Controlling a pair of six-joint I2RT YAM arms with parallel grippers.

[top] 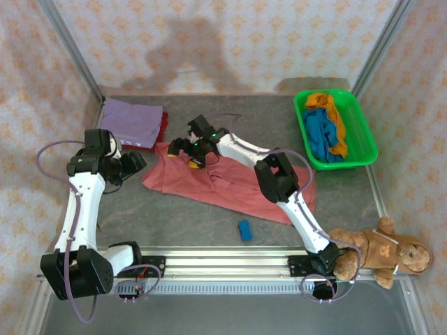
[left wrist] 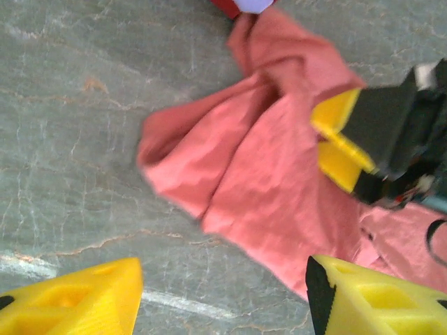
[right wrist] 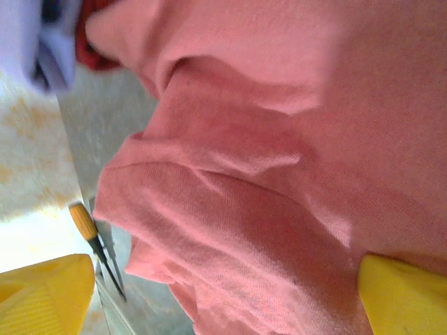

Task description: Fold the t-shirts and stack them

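Overhead, the large salmon-pink cloth t-shirt (top: 230, 185) lies crumpled mid-table, with bare grey tabletop (top: 174, 223) open on its near side. Its far-left corner reaches towards the folded lilac t-shirt (top: 131, 120) (stacked on a dark red one (top: 160, 132)). Left wrist: the left gripper (left wrist: 223, 283) has its fingers apart over the shirt's left edge. Right wrist: the right gripper (right wrist: 223, 283) is spread wide above the pink folds.
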